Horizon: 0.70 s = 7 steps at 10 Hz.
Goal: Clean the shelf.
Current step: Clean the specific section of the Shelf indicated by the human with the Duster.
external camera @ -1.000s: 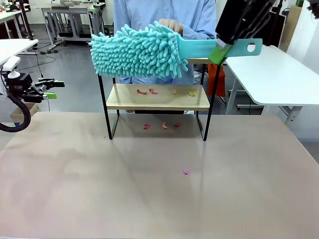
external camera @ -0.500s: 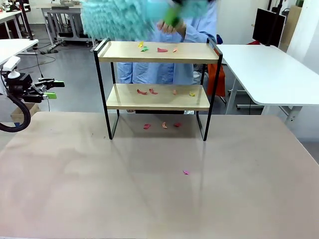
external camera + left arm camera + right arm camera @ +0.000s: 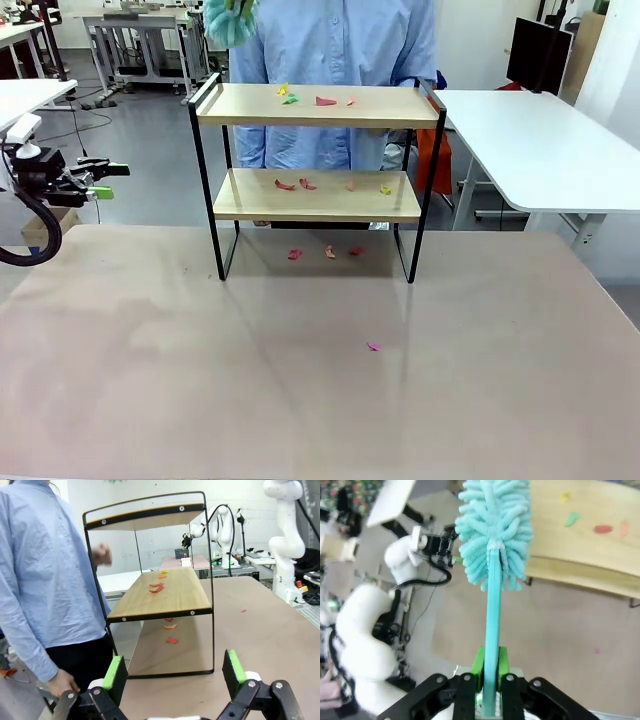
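so the right gripper (image 3: 489, 677) is clamped on the duster (image 3: 494, 540) by its stiff handle, fluffy head looks soft and light, shelf (image 3: 318, 105) looks light and probably tippy, left gripper (image 3: 175, 672) hangs wide open

left gripper (image 3: 175, 670): at table's left edge, held level, jaws spread wide | right gripper (image 3: 491, 666): raised high, jaws clamped on duster (image 3: 492, 540) handle

— What's cut off on your side?
— At eleven o'clock in my front view the teal duster (image 3: 229, 20) runs off the top edge, blurred; I see just a tuft.
— And the scraps (image 3: 326, 101) on the shelf (image 3: 400, 108)?
— Too small; I can't tell what they are.
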Motion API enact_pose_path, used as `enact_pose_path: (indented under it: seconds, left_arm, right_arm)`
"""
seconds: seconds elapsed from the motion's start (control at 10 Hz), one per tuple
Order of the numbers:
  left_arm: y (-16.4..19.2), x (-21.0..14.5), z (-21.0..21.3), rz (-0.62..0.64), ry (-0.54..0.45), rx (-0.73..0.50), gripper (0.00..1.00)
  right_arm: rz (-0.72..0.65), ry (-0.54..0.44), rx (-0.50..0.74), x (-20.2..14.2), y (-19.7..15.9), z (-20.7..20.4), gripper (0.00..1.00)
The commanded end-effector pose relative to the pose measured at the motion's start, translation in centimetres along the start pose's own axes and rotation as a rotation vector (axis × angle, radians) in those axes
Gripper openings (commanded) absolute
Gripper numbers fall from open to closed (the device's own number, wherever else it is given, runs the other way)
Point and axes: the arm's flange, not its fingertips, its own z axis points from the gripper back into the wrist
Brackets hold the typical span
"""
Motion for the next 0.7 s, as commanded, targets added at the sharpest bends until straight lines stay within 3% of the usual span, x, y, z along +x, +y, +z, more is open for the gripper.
enact_pose_path:
  seconds: [0.0,0.6]
  left_arm:
    - [0.0,0.2,0.0,-0.006,0.008,-0.005,1.0]
    - [0.0,0.2,0.0,-0.006,0.008,-0.005,1.0]
  right_arm:
    - [-0.055,0.0,-0.024,3.0,6.0,-1.4,0.13]
    - [-0.121,-0.061,-0.217,2.1,6.6,-9.6,0.13]
